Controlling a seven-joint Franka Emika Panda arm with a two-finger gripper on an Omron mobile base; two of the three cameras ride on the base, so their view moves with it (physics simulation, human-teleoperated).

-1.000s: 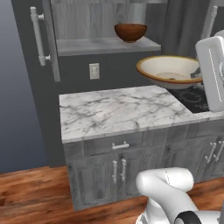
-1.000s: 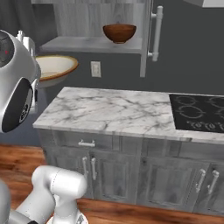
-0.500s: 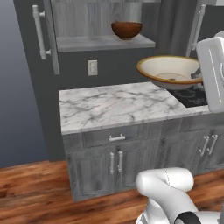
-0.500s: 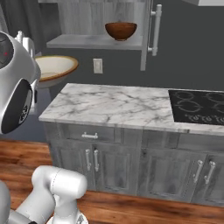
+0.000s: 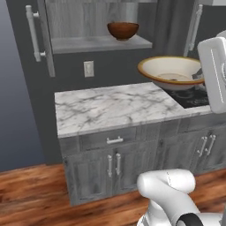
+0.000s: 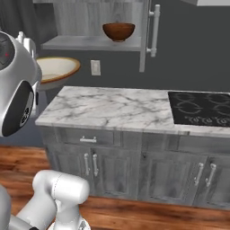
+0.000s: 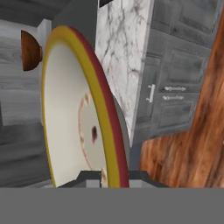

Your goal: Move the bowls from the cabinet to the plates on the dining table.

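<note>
The tall grey woodgrain cabinet point(image 5: 92, 26) stands open, well beyond the fingers. The wide shallow beige bowl with tan-brown rim point(image 5: 172, 73) sits level, mouth upward, its near rim pinched between the gripper point(image 7: 111, 178) fingers. The deeper reddish-brown wooden bowl point(image 6: 118, 31) rests upright on the cabinet shelf.

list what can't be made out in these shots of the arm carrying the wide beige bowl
- Gripper fingertips: hand view, hidden behind the wide beige bowl with tan rim it clamps.
- Bowl's right side: left base view, covered by the white arm.
- Black stove: right base view, cut by the right edge.
- Glossy reddish-brown wooden bowl: inside hidden by its wall.
</note>
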